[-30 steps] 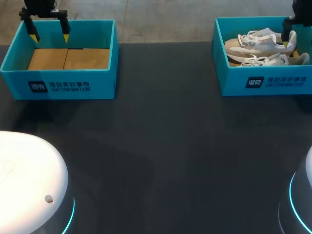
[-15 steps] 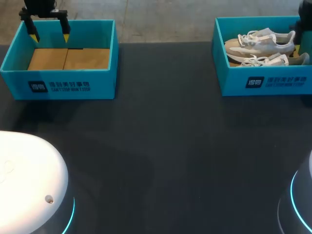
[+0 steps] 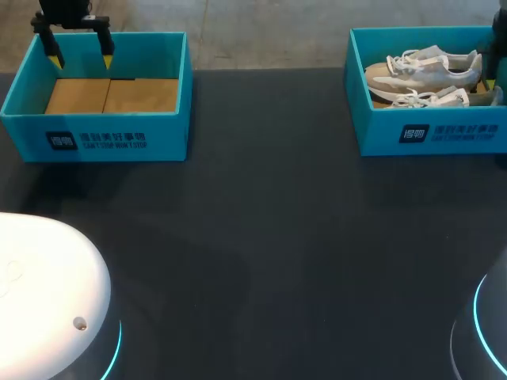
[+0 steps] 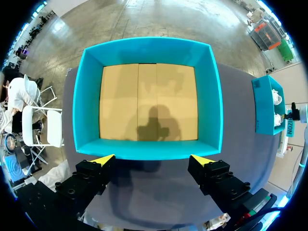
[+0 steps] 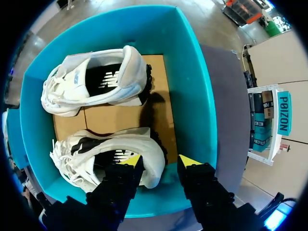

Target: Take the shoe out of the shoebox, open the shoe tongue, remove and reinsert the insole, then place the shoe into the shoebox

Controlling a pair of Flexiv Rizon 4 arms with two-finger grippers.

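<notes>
Two white and tan shoes stand upright in the teal shoebox [image 3: 432, 134] at the back right, one [image 3: 420, 70] behind the other [image 3: 432, 98]. My right arm [image 3: 499, 36] hangs over that box's right end, mostly out of the head view. In the right wrist view my right gripper [image 5: 160, 162] straddles the heel of the nearer shoe [image 5: 115, 154]. One finger is in its opening, the other behind its heel. The second shoe [image 5: 96, 82] lies ahead of it. My left gripper [image 3: 81, 59] stands open above the other shoebox [image 3: 95, 131], which holds only its cardboard floor [image 4: 149, 101].
The two teal boxes stand at the table's back corners, and the dark tabletop [image 3: 261, 222] stretches between and in front of them. The right box's walls [image 5: 204, 110] leave some room behind both shoes' heels.
My right arm has shifted right, away from the back shoe's heel, and its fingers have closed in from wide open. The left arm has not moved.
</notes>
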